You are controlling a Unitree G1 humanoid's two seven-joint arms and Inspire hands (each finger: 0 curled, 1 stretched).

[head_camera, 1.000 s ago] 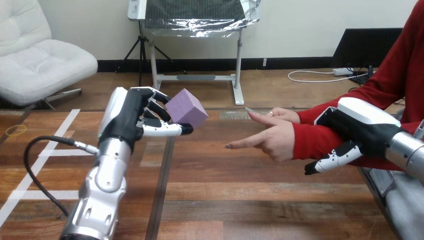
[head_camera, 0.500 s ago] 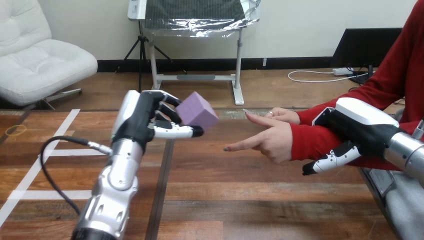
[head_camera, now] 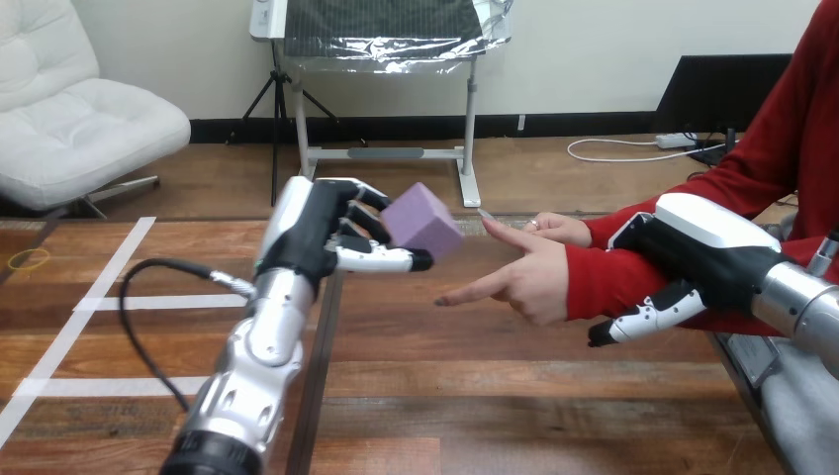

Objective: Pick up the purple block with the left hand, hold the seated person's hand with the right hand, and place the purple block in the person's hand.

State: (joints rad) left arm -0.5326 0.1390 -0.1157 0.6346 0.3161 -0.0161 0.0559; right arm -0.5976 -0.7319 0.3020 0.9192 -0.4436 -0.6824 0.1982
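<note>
Purple block (head_camera: 423,220) sits pinched between the curled fingers and thumb of the left hand (head_camera: 326,233), raised clear of the tabletop (head_camera: 475,396) and level with its far edge. Over the past second the left arm has carried the block to the right, so the gap to the person's hand (head_camera: 529,282) has narrowed to a short stretch of open air. That hand is turned on edge, with one finger stretched toward the block. A second hand of the person (head_camera: 559,228) rests just behind it.

The right hand (head_camera: 693,252) has kept its place. Its back lies over the red-sleeved forearm and its thumb is hooked along the sleeve's near side, clasping it.

Bare wood lies below the block and the person's hand and runs toward the near edge, leaving free room there. The right side is crowded by the clasped forearm and the right arm.
</note>
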